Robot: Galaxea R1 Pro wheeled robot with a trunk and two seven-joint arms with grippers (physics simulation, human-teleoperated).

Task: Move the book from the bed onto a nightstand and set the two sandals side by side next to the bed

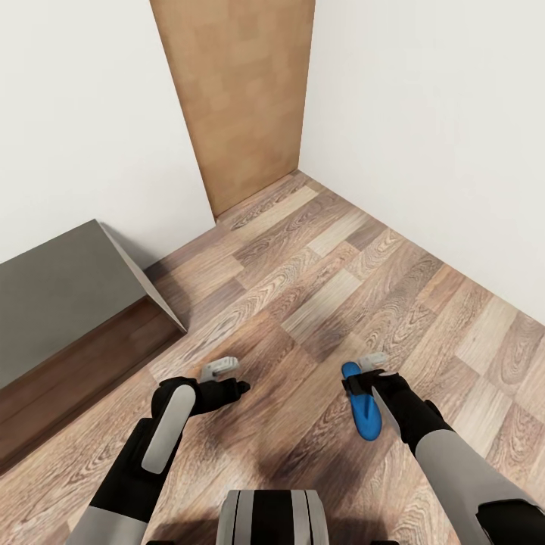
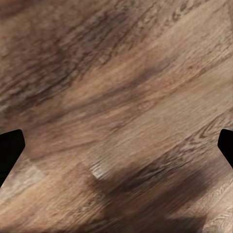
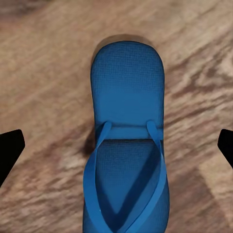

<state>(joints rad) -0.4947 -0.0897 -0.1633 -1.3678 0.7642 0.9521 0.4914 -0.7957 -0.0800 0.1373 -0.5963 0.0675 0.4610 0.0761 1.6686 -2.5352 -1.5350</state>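
Robot faces a room corner: white walls, a wood-panelled door (image 1: 241, 98), plank floor (image 1: 318, 288). A grey-topped bed (image 1: 53, 295) with a dark brown frame sits along the left wall, its near corner toward the robot. One blue sandal (image 1: 363, 405) lies flat on the floor ahead of the robot's right side, well apart from the bed corner, strap side up. Right gripper (image 1: 369, 369) is at the sandal's far end; the right wrist view looks straight down on the sandal (image 3: 127, 160), both dark fingertips (image 3: 9, 150) standing wide at the frame edges with nothing between them but air, so open and empty. Whether it touches the sole I cannot tell. Left gripper (image 1: 221, 371) hovers over bare floor, fingers likewise spread wide, holding nothing. Handling judgement: sandal looks light, thin and flexible, textured sole, so unlikely to slip but likely to droop if taken at one end. The flat sole gives little to pinch from above; the best hold is probably across the sole's width near the strap junction, or on the strap itself. The second sandal and the book remain to be located.
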